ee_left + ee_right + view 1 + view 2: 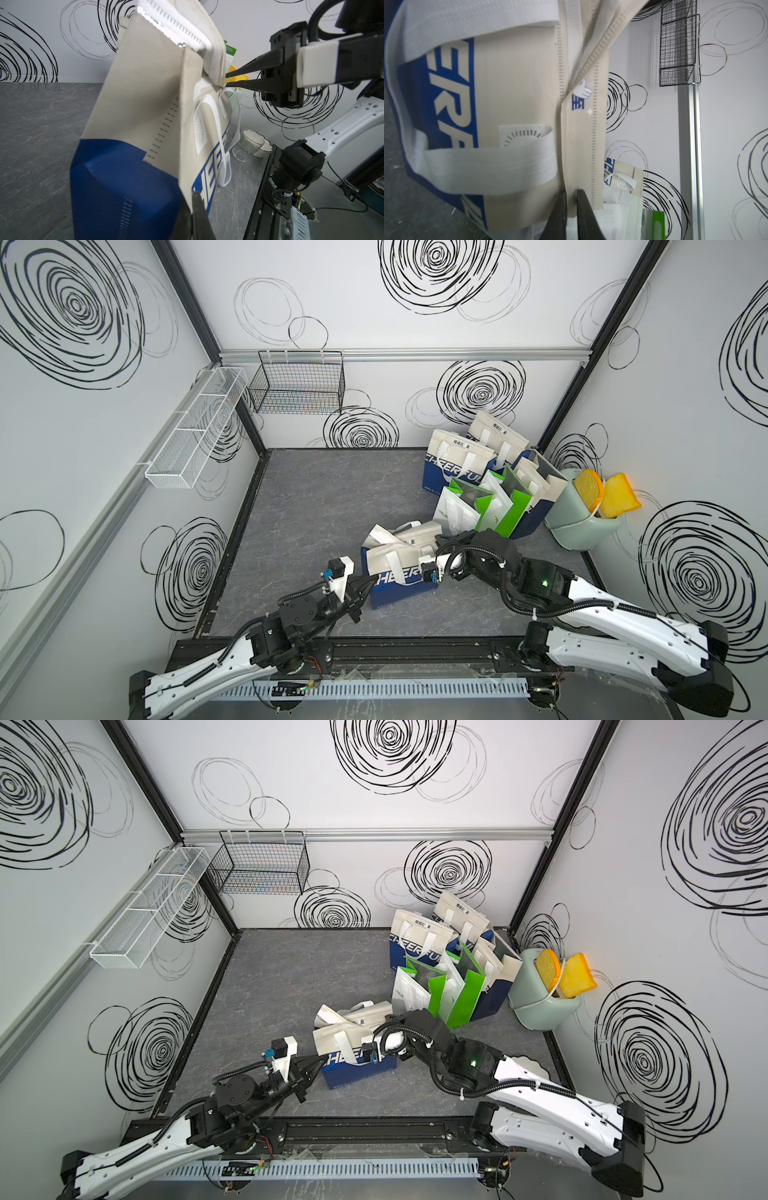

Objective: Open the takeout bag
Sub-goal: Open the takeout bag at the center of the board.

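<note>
A black wire basket (pixel 297 383) hangs on the back wall, with a white mesh basket (pixel 195 427) on the side wall beside it. In the far right corner of the grey surface (pixel 316 506), blue-and-beige bags (pixel 457 460) and a green bag (pixel 505 506) cluster just beside a mint bucket (pixel 582 526) holding two yellow-orange sponges (pixel 588 487). Near the front rail sit what looks like a clear glass (pixel 247 145) and a white scalloped bowl (pixel 262 148).
</note>
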Controlling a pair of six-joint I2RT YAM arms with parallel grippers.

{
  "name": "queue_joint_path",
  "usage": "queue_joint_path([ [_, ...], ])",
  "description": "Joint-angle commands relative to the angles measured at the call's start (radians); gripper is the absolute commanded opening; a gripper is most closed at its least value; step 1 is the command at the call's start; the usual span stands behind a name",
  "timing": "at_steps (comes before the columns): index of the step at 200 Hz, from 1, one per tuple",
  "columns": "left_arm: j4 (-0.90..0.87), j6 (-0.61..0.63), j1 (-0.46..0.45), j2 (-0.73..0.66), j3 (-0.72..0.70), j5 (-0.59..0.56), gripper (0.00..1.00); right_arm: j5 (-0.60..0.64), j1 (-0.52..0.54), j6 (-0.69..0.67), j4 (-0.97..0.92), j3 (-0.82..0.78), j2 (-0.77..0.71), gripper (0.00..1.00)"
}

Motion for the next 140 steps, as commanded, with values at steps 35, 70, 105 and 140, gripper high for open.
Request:
queue_joint_path([
  [35, 0.02, -0.013, 0.004, 0.001, 0.001, 0.005, 0.0, 0.019, 0.001, 0.058, 0.032, 0.057, 0.028, 0.0],
  [70, 0.019, -0.011, 0.004, 0.001, 0.001, 0.005, 0.0, 0.01, -0.001, 0.104, 0.043, 0.098, 0.034, 0.0],
  [105, 0.017, -0.01, 0.004, 0.001, 0.003, 0.008, 0.0, -0.034, -0.014, 0.171, 0.07, 0.133, 0.032, 0.0],
  [140, 0.013, -0.009, 0.003, -0.001, 0.005, 0.008, 0.0, -0.062, -0.031, 0.228, 0.087, 0.155, 0.042, 0.0],
])
